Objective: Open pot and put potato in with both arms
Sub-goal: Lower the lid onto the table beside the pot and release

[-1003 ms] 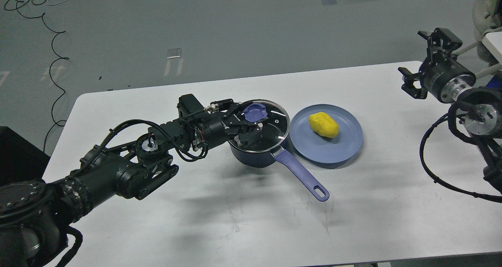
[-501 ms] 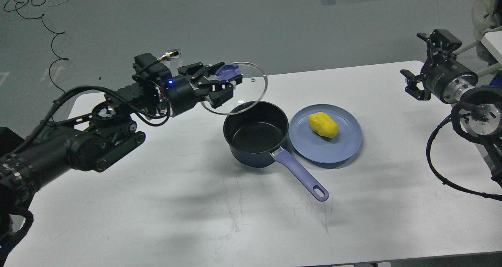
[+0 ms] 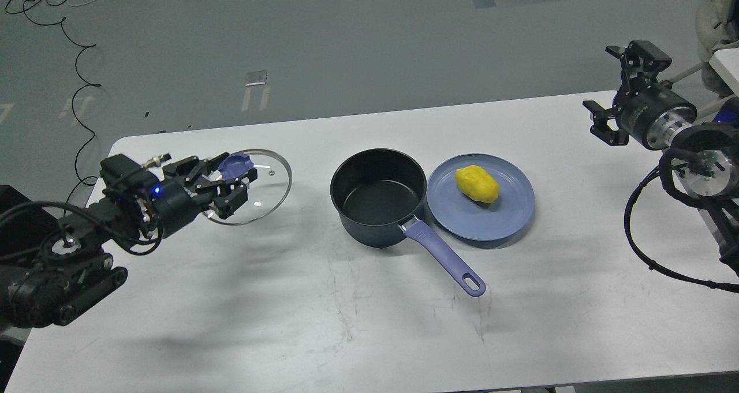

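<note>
Pot: open and empty, in the middle of the white table, purple handle pointing toward the near edge.
Lid: glass, off the pot, well to its left, low over the table; cannot tell if touching it.
Left gripper: jaws clamped on the purple knob of the lid.
Potato: yellow, lying on the blue plate, just right of the pot.
Right gripper: up high near the far right corner, jaws wide apart, holding nothing, well away from the potato.
Step now: setting the lid down; potato not picked up yet.
Could go wrong, lid: letting go too high, so the glass drops, rolls or slides off the left edge.
Could go wrong, potato: smooth and round, so a weak pinch may let it slip and roll off the plate.
Could go wrong, pot: bumping the rim or handle may push the pot away.
</note>
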{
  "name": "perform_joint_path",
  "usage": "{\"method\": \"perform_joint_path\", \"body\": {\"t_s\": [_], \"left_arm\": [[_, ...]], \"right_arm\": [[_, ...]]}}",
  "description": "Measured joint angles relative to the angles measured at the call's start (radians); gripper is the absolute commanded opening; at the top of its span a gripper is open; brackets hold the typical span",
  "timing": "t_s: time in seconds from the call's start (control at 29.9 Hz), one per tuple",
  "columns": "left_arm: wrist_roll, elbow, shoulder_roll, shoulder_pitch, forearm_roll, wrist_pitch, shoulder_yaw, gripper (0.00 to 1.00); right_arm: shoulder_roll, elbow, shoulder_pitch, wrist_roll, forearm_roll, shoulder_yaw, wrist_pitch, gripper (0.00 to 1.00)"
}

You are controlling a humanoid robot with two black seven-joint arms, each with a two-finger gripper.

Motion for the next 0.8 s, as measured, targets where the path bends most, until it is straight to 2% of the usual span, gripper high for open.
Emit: {"method": "perform_joint_path", "body": {"t_s": [0.13,0.43,0.63,0.8], "left_arm": [[0.000,0.020,-0.011,0.051,0.000,0.033,0.000,0.43],[0.000,0.077,-0.080,0.081,0.000,0.037,0.000,0.43],[0.000,0.122,-0.130,0.081,-0.002,0.037,-0.001,0.53],[0.000,0.185,-0.174,0.081,-0.002,0.037,-0.001,0.56]], "right_arm": [[-0.005,0.001,0.002,0.000,0.000,-0.008,0.001,1.00],[-0.021,0.005,-0.001,0.000,0.000,-0.011,0.001,1.00],[-0.024,0.006,-0.001,0.000,0.002,-0.011,0.001,1.00],[-0.024,0.006,-0.001,0.000,0.002,-0.011,0.001,1.00]]}}
